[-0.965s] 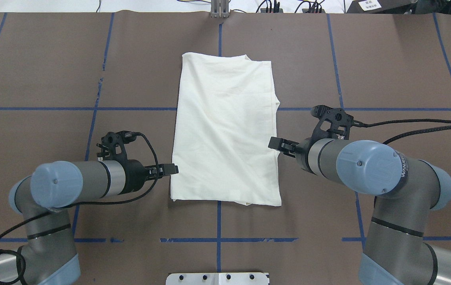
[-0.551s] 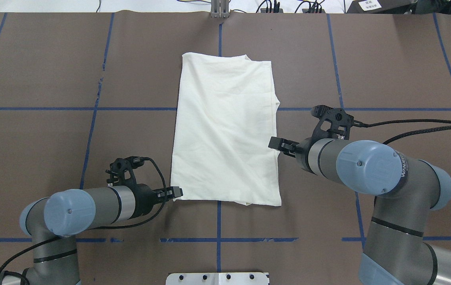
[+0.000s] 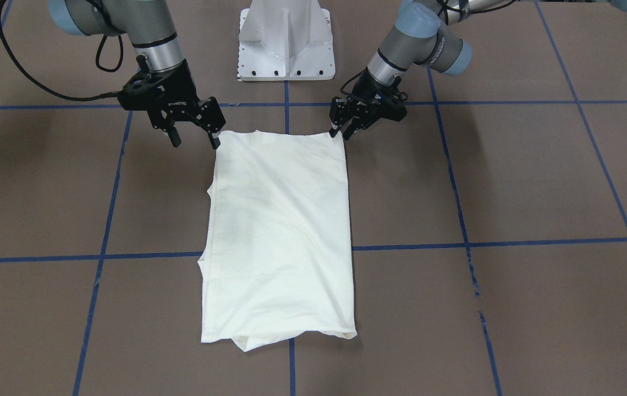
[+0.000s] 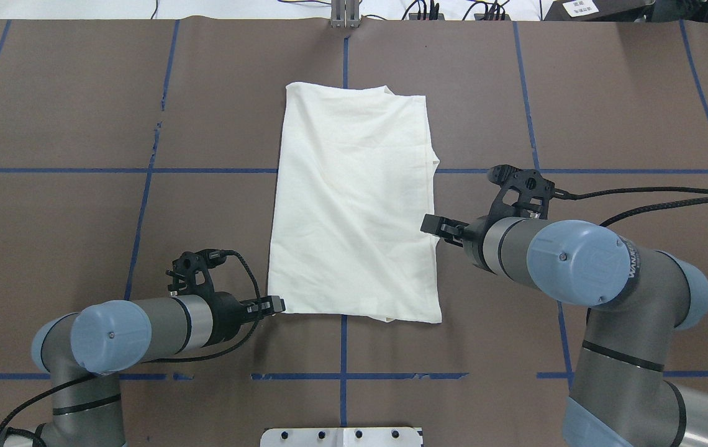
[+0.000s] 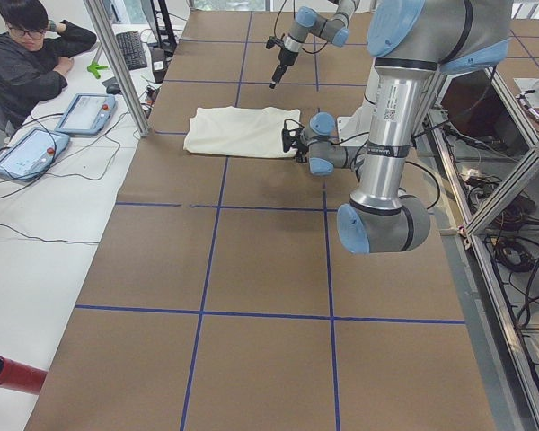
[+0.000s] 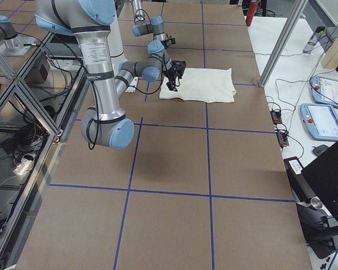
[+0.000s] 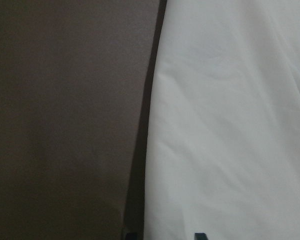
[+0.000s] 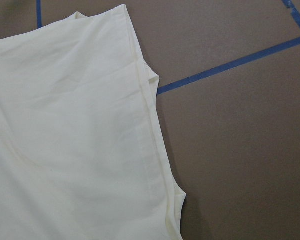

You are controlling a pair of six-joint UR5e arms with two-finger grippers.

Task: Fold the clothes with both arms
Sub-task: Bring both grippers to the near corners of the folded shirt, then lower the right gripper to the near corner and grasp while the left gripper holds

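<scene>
Shirt [image 4: 354, 205] and claws look set up for a crosswise fold, with the near hem carried to the far end. The shirt lies plain side up as a long rectangle in the middle of the table [image 4: 81, 124], no sleeve showing. The left gripper [image 4: 278, 303] sits low at its near left corner. Its wrist view shows the fingertips [image 7: 199, 235] apart with the cloth's edge running between them, so it straddles the corner and is not pinching it. The right gripper [image 3: 194, 142] hangs above the shirt's right edge, jaws spread wide and holding nothing. It is likely bound for the near right corner, so that both corners lift together. No bin or basket shows; the shirt rests directly on the brown cover.
</scene>
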